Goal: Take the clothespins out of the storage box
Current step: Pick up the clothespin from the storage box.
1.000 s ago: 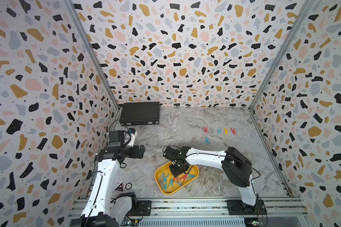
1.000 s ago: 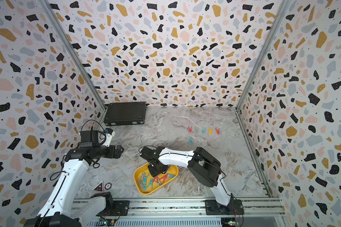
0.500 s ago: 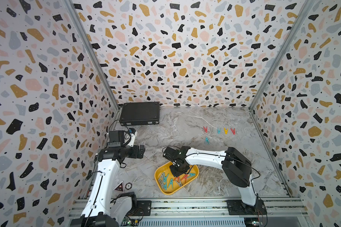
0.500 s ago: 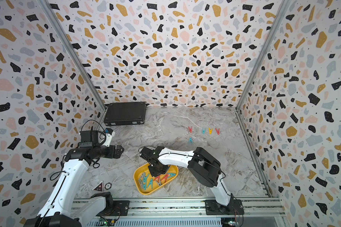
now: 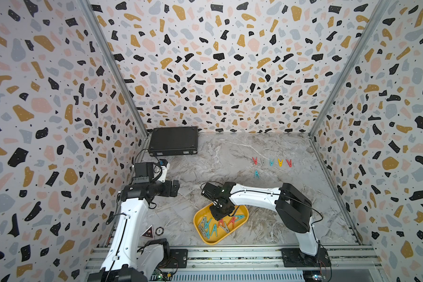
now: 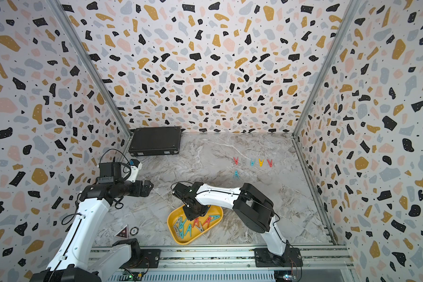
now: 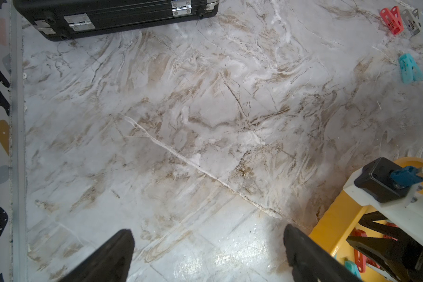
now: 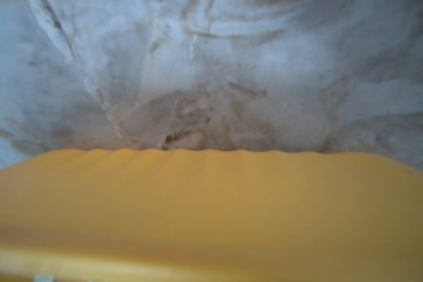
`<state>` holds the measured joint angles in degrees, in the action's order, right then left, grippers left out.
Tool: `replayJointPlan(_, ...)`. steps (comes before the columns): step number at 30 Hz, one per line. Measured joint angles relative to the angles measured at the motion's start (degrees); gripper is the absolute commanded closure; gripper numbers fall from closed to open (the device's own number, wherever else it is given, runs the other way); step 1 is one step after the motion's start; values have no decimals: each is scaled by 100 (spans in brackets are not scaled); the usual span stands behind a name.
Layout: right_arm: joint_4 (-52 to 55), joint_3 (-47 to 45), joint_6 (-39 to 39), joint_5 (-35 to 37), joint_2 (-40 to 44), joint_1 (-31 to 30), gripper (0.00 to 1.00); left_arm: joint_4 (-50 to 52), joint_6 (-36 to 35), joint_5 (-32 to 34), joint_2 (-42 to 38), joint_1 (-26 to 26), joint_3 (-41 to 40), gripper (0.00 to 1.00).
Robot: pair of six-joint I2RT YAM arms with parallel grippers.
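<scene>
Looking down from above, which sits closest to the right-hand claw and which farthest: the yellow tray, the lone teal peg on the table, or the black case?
In a top view, measured from the right gripper:
1. the storage box: directly beneath, the gripper is down inside it.
2. the lone teal clothespin: on the open table, further back and to the right.
3. the black case: back left corner.

The grey marble-veined table (image 5: 230, 151) is enclosed on three sides by terrazzo-patterned walls (image 5: 205, 61), which are joined by metal corner posts (image 5: 115, 70) and evenly lit.
</scene>
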<state>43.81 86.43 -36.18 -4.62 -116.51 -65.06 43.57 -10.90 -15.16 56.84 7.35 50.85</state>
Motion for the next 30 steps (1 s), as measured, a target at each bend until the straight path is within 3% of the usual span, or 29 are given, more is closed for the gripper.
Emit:
replayJointPlan(14, 46, -98, -181, 33, 398, -22, 52, 0, 0, -87, -33, 4, 2, 0)
replayJointPlan(30, -66, -345, -345, -291, 229, -33, 50, 0, -2, -92, -68, 4, 0, 0)
